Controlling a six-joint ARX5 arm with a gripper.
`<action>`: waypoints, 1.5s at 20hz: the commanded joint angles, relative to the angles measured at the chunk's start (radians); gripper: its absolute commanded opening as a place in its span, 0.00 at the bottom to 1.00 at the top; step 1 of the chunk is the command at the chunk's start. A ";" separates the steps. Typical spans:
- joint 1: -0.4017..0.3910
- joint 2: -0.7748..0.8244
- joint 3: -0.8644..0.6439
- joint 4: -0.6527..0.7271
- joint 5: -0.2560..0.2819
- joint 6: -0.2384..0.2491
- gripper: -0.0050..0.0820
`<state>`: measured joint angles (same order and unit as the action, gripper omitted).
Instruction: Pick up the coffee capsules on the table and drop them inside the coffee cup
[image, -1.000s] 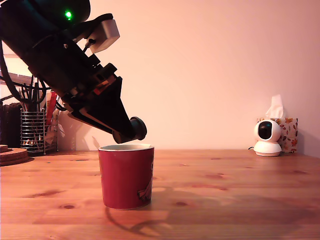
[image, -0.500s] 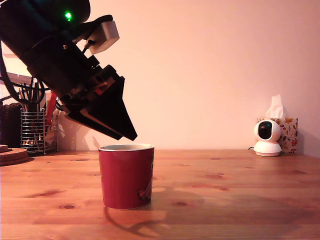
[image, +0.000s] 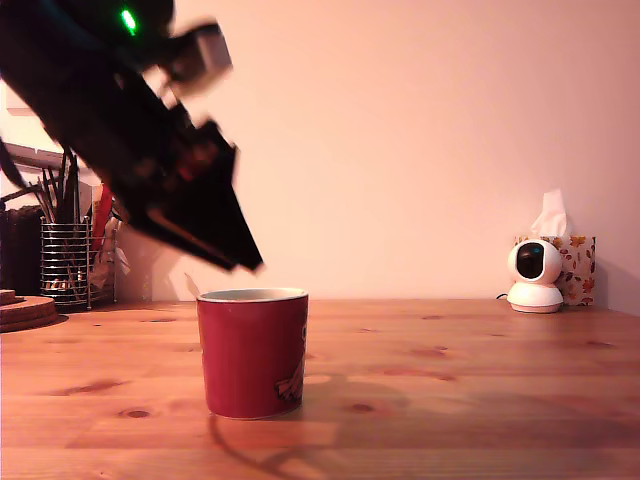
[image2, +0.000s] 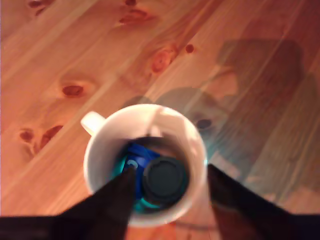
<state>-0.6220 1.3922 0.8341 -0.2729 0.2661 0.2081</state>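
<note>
The red coffee cup (image: 252, 350) stands on the wooden table (image: 450, 400). Its cream inside (image2: 102, 145) shows from above in the wrist view. Two coffee capsules lie in the cup: a dark blue one (image2: 136, 157) and a dark one with a round flat face (image2: 165, 181) partly on top of it. My gripper (image: 245, 262) hangs just above the cup's rim on the exterior view's left, blurred by motion. In the wrist view my gripper (image2: 170, 170) is open, its two dark fingers (image2: 115, 195) spread over the cup's mouth and holding nothing.
At the exterior view's far left stand a wire-mesh utensil holder (image: 65, 262) and a round cork mat (image: 25, 310). A small white camera (image: 535, 275) and a tissue box (image: 578, 265) sit at the back right by the wall.
A second ago the gripper held a dark capsule over the cup's rim. The capsule left the fingers and now lies in the cup. The arm has since moved slightly left.
</note>
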 joint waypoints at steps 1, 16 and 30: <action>-0.003 -0.050 0.004 -0.019 0.002 -0.026 0.17; 0.109 -0.254 0.004 -0.123 -0.090 -0.105 0.03; 0.474 -0.461 -0.137 -0.009 -0.086 -0.151 0.03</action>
<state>-0.1551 0.9451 0.7380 -0.2966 0.1886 0.0731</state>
